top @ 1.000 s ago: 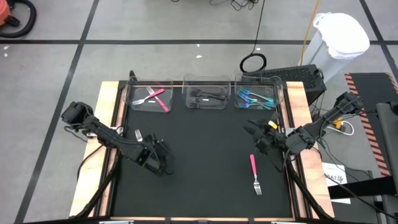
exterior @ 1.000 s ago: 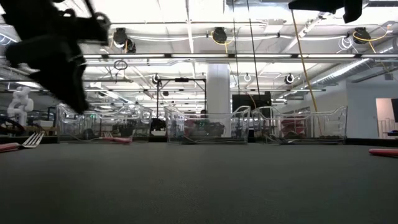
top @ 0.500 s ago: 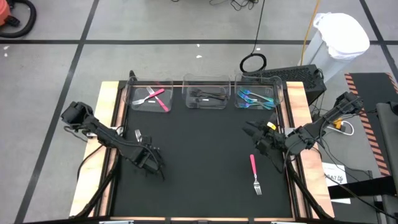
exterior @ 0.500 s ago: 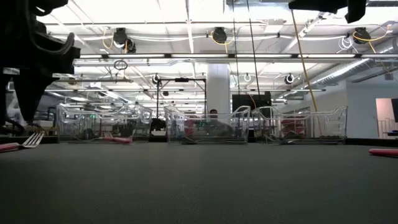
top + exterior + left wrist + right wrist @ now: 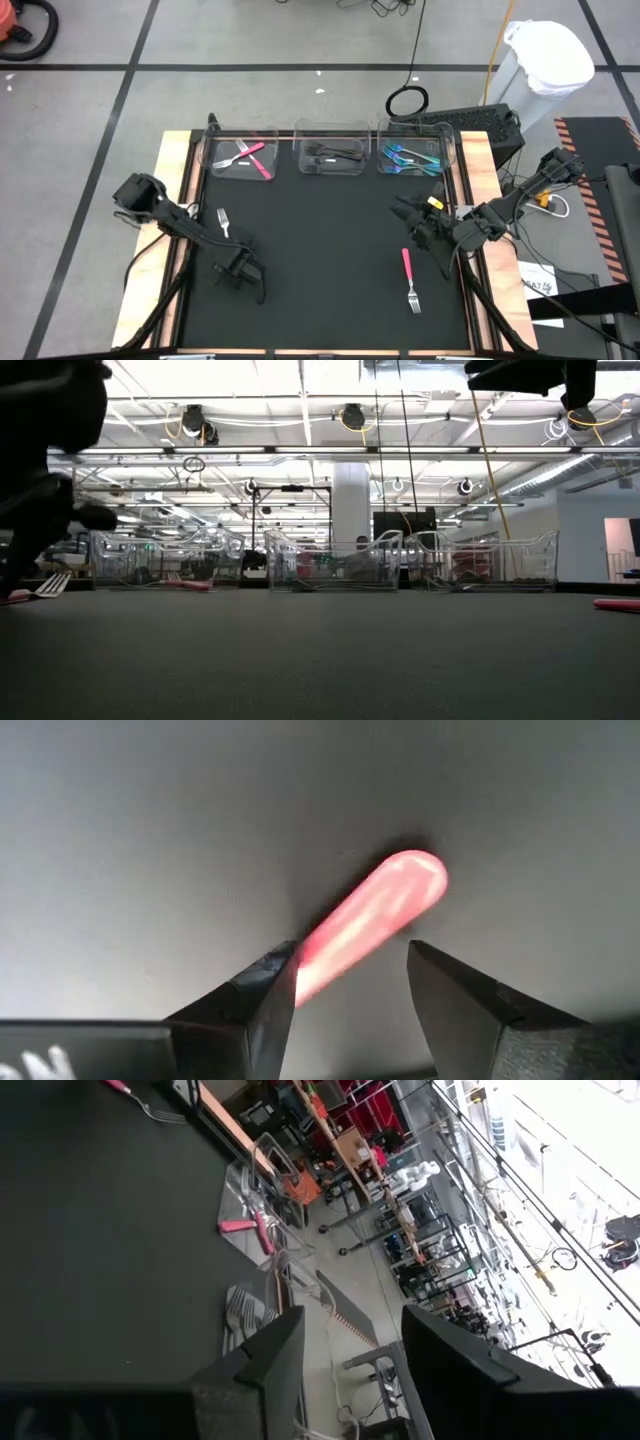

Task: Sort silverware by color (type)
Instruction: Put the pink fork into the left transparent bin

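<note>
Left gripper point(image 5: 345, 995), jaws parted, is lowered astride pink-handled, silver-headed fork point(image 5: 375, 915) nr worktop's left edge. Right gripper point(image 5: 408, 212), jaws parted, is held nr right edge.

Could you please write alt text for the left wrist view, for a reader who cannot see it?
The left gripper is open, its two dark fingers on either side of a pink fork handle lying on the black mat. Only the handle's rounded end shows.
</note>
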Controlling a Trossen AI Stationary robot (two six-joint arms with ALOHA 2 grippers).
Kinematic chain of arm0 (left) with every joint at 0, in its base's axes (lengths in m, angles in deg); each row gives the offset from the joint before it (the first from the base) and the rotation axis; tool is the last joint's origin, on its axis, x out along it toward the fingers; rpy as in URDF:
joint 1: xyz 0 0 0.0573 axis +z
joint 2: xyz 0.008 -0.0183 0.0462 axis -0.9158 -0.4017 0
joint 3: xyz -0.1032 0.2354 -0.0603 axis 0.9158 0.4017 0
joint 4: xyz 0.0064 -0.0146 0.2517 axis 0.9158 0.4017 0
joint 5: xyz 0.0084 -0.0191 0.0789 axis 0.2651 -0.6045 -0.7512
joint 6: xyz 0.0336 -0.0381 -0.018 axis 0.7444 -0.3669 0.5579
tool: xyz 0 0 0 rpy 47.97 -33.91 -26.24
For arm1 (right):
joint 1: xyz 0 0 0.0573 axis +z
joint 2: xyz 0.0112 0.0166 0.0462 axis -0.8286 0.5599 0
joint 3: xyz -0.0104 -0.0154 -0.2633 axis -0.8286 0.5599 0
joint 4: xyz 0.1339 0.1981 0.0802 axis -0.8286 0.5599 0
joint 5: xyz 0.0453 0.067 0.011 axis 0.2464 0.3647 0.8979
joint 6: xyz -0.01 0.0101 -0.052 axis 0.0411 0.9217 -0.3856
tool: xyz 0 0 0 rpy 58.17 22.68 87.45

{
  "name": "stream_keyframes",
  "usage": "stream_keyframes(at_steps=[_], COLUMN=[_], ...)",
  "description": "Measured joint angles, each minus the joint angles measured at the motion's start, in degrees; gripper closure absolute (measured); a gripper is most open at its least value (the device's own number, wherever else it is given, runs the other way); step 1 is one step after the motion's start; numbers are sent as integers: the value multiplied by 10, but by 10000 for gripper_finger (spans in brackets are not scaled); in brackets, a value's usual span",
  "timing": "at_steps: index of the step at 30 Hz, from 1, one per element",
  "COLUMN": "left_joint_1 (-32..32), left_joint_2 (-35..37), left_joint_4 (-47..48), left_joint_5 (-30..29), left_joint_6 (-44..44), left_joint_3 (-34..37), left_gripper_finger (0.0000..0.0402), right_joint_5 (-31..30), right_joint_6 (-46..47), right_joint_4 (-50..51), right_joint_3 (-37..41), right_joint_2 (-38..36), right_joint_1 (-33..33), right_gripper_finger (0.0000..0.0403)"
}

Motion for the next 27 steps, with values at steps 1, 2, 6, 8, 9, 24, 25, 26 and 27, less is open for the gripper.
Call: stream_keyframes(at_steps=[1, 2, 6, 8, 9, 24, 25, 26, 27], left_joint_1=[0, 0, 0, 0, 0, 20, 20, 20, 19], left_joint_2=[-9, -16, -28, -28, -28, -27, -27, -27, -28], left_joint_4=[0, -1, 0, 0, 1, -20, -19, -19, -18], left_joint_5=[-4, -4, -14, -21, -25, -41, -42, -44, -48], left_joint_6=[21, 39, 81, 89, 91, 116, 116, 115, 112], left_joint_3=[0, 0, -2, -1, -1, 0, 0, -1, -3], left_gripper_finger=[210, 210, 210, 211, 211, 354, 354, 354, 354], right_joint_5=[0, 0, 0, 0, 0, 1, 1, 1, 1], right_joint_6=[0, 0, 0, 0, 0, -1, -1, -1, -1], right_joint_4=[0, 0, 0, 0, 0, 0, 0, 0, 0], right_joint_3=[0, 0, 0, 0, 0, 0, 0, 0, 0], right_joint_2=[0, 0, 0, 0, 0, 0, 0, 0, 0], right_joint_1=[0, 0, 0, 0, 0, 0, 0, 0, 0], right_gripper_finger=[236, 236, 236, 236, 236, 236, 236, 236, 236])
